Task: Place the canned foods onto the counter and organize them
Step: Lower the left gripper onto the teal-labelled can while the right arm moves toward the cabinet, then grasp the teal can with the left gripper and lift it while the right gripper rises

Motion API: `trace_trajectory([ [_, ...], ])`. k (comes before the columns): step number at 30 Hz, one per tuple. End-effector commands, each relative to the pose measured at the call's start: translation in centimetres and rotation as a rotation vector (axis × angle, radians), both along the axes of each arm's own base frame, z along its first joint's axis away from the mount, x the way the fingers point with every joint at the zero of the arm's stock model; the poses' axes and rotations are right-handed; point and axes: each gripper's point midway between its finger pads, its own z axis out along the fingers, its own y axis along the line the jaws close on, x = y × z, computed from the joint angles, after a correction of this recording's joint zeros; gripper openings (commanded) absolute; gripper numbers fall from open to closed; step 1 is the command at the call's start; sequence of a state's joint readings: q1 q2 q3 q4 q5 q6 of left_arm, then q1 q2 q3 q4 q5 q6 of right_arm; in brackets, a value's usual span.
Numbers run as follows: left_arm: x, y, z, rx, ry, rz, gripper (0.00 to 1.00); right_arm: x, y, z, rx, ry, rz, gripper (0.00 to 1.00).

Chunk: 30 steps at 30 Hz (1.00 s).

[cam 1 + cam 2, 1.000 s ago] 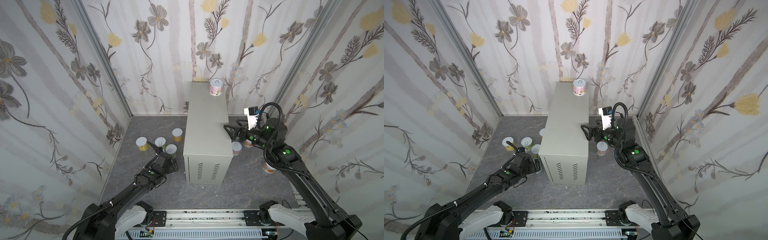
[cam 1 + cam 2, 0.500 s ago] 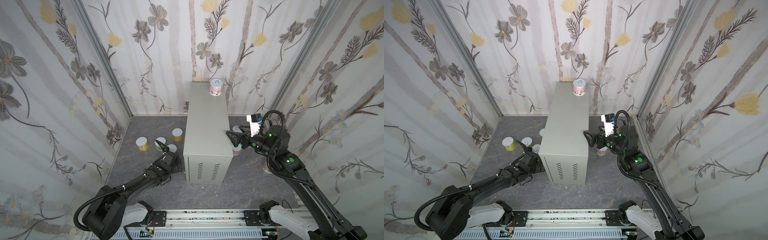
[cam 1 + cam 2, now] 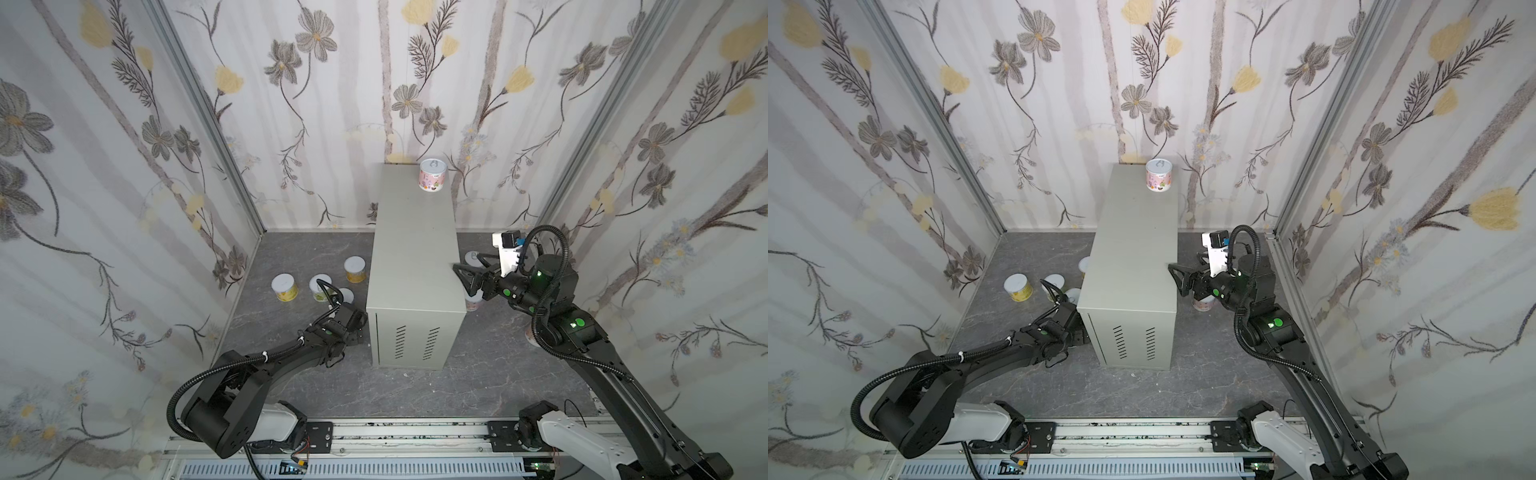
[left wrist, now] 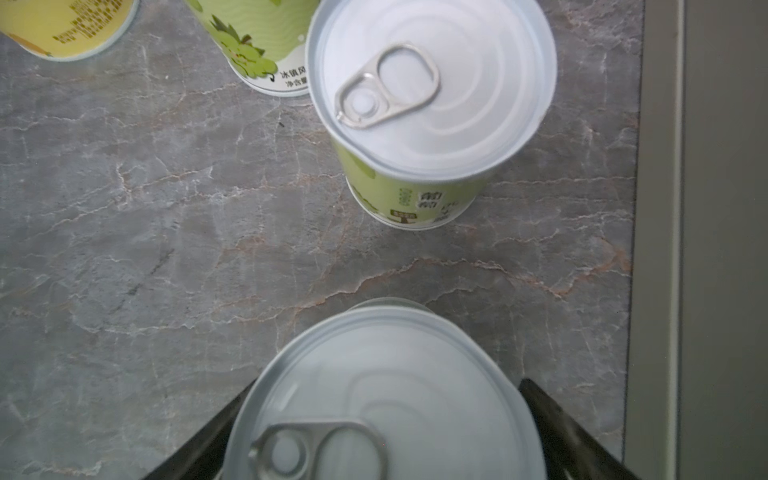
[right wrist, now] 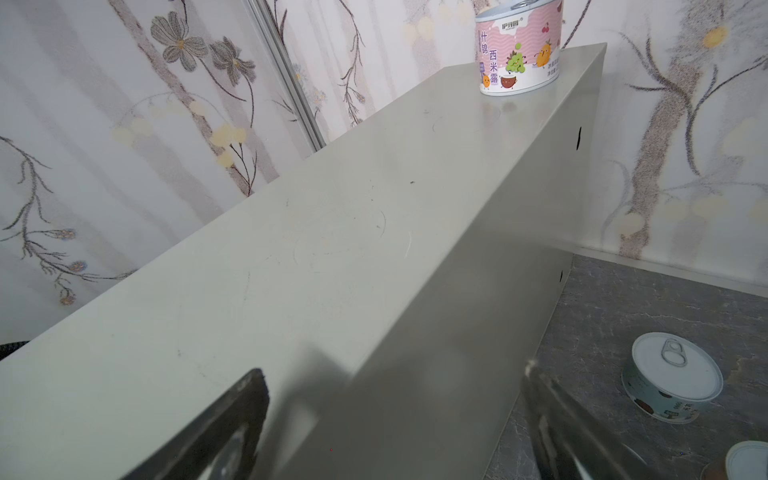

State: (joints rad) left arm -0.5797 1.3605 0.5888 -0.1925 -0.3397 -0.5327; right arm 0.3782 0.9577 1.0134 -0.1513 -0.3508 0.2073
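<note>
The counter (image 3: 411, 249) (image 3: 1133, 253) stands mid-floor, with a pink can (image 3: 432, 175) (image 5: 519, 50) upright at its far end. In the left wrist view my left gripper (image 4: 386, 383) is low beside the counter's left wall (image 4: 723, 249). Its fingers (image 4: 557, 419) are closing around a can (image 4: 374, 415), not yet gripping it, that stands on the floor; its label is hidden. A green can (image 4: 428, 104) stands just beyond it. My right gripper (image 3: 467, 276) (image 5: 392, 411) is open and straddles the counter's right top edge, holding nothing.
Left of the counter on the floor are a yellow can (image 3: 285, 287), a green one (image 3: 320, 288) and an orange one (image 3: 354, 269). On the right are a pale-blue can (image 5: 673, 378), a pink can (image 3: 473, 302) under the right gripper, and a lid (image 3: 471, 257). Patterned walls close in on three sides.
My left arm has dropped low and reached in beside the counter, and its jaws have begun to close around a floor can. The right gripper shifted slightly along the counter's edge, jaws narrowing a little.
</note>
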Motion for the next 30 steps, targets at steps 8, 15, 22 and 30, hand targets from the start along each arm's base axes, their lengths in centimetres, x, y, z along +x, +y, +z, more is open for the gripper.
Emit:
trace_trajectory([
  [8, 0.2, 0.7, 0.4, 0.008, -0.013, 0.060, 0.69, -0.3, -0.8, 1.5, -0.009, -0.071, -0.027, 0.95],
  [15, 0.0, 1.3, 2.5, -0.002, -0.035, 0.063, 0.59, -0.1, -1.0, 2.8, -0.004, -0.114, -0.037, 0.94],
  [22, 1.5, 2.3, 11.2, 0.004, -0.158, 0.060, 0.56, -0.2, -0.5, 5.5, 0.004, -0.202, 0.000, 0.93],
  [30, 3.9, 2.7, 24.8, 0.030, -0.314, -0.027, 0.55, 0.6, 0.3, 8.3, 0.008, -0.288, 0.030, 0.94],
])
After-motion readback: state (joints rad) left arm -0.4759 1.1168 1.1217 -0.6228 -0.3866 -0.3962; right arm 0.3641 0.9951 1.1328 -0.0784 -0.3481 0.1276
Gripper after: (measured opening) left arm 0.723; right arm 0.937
